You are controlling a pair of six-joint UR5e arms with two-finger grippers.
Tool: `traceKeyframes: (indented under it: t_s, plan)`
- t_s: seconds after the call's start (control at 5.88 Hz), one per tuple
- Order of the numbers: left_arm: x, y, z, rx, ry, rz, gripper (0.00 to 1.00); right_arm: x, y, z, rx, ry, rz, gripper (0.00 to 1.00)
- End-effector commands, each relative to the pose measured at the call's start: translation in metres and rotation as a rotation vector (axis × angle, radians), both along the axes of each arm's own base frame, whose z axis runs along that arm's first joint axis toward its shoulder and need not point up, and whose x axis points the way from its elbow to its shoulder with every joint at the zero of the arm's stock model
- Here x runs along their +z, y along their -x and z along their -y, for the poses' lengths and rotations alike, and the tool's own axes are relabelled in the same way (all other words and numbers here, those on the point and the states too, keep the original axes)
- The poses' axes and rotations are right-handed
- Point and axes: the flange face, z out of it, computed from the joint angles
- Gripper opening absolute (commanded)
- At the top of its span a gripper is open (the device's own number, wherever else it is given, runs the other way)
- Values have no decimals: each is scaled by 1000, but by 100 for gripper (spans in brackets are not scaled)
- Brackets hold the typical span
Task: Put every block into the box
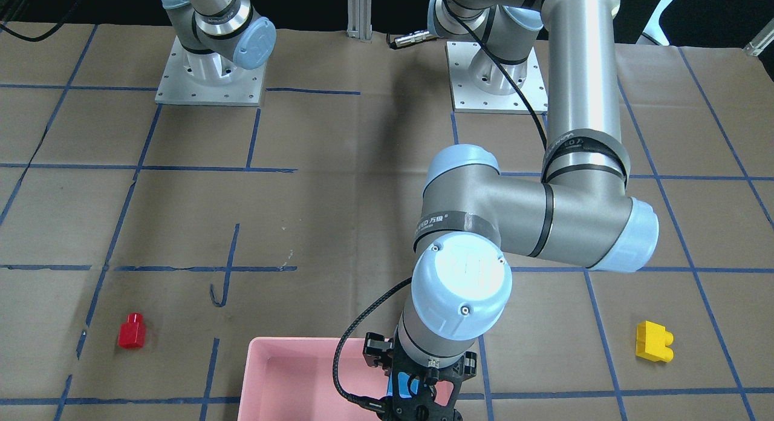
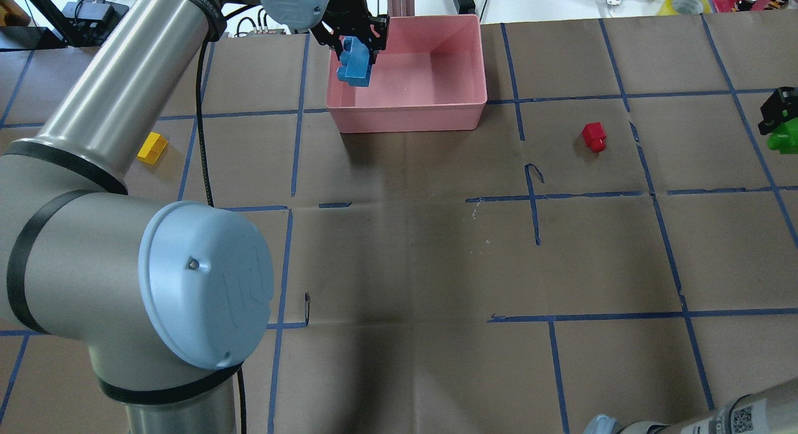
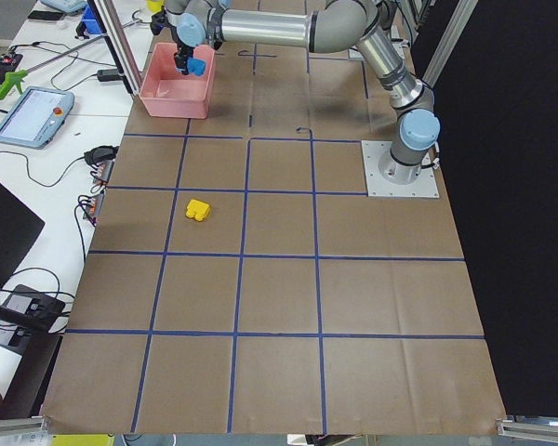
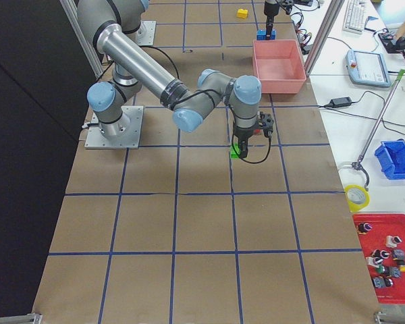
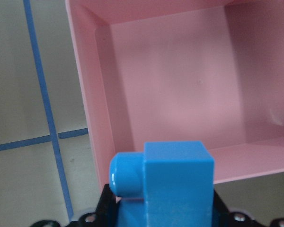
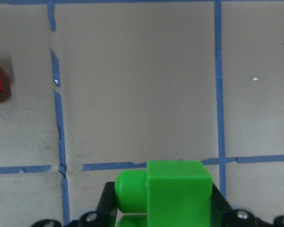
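My left gripper is shut on the blue brick and holds it above the left end of the pink box. The left wrist view shows the brick over the box's near wall, and the box is empty inside. My right gripper is shut on the green brick at the table's right edge, well above the paper. It does not touch. The red brick stands alone right of the box. The yellow brick lies left of the box.
The table is covered in brown paper with a blue tape grid. My left arm's elbow hangs large over the near left of the table. Both arm bases stand at the robot's side. Cables and tools lie past the far edge.
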Motion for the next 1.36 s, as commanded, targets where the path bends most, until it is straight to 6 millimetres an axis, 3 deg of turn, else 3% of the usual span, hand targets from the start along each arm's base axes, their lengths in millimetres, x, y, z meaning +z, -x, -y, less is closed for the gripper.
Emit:
traceKeyframes:
  t_s: [0.0,0.17,0.34,0.51,0.68,0.85,1.02,1.19]
  plan:
    - [-29,0,12,5,12,-3,22,14,-56,35,11,64,62,9]
    - [-38,2,15,7,24,-4,29,34,-98,53,49,85,77,9]
    - [-34,5,18,29,69,-20,99,42,-139,61,64,53,103,9]
    - [-24,3,17,48,79,-15,99,38,-176,74,14,55,163,9]
    - [-7,1,13,50,88,-17,99,49,-201,80,46,83,199,9]
    - [41,-30,0,72,64,-7,99,52,-231,81,29,84,213,9]
    - [93,-90,-14,102,25,0,99,65,-272,87,-15,101,253,9]
    - [133,-143,-29,68,5,17,99,61,-331,100,-56,85,283,9]
